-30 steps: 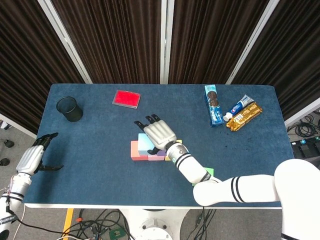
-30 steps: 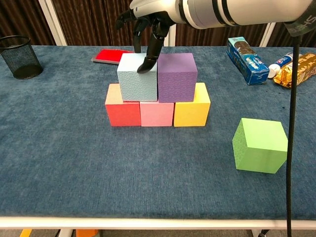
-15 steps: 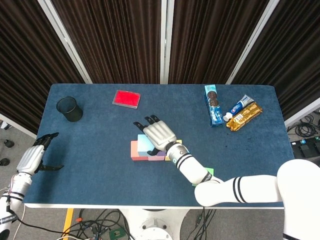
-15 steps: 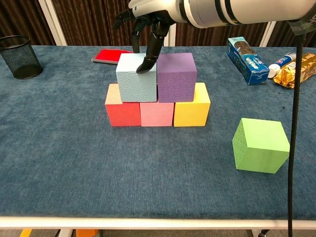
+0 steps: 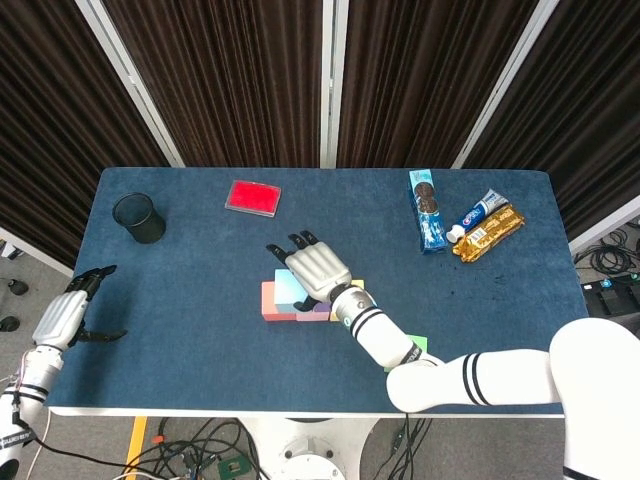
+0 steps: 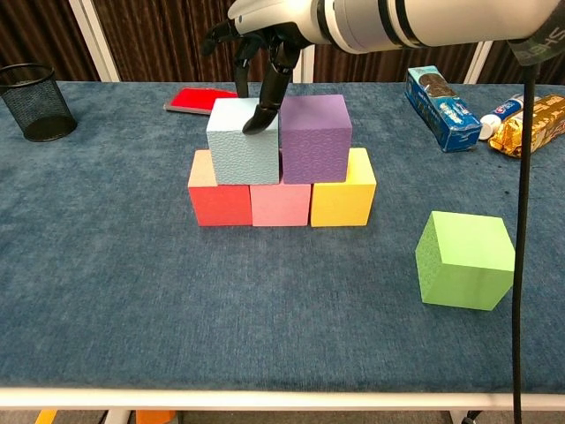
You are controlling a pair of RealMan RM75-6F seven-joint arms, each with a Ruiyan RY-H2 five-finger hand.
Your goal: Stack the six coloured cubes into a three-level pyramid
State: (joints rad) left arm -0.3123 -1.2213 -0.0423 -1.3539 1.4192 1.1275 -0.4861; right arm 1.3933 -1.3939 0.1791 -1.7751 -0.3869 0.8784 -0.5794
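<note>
On the blue table [image 6: 115, 291] stands a bottom row of red cube [image 6: 219, 194], pink cube [image 6: 280, 204] and yellow cube [image 6: 344, 191]. On top of them sit a light blue cube [image 6: 244, 143] and a purple cube [image 6: 316, 138], side by side. My right hand [image 6: 265, 31] hovers over them with fingers spread, one fingertip [image 6: 253, 124] pressing the light blue cube's top. In the head view the right hand [image 5: 315, 270] covers most of the stack. A green cube [image 6: 465, 260] lies alone to the right. My left hand [image 5: 65, 318] hovers at the table's left edge, empty, fingers apart.
A black mesh cup [image 6: 35, 102] stands at the far left. A flat red box [image 6: 199, 99] lies behind the stack. At the back right lie a blue cookie box [image 6: 441, 108], a toothpaste tube [image 5: 478, 214] and a gold snack packet [image 5: 490, 233].
The right hand's fingertip has nudged the light blue cube slightly to the left on the bottom row. The left hand has stayed in place.
</note>
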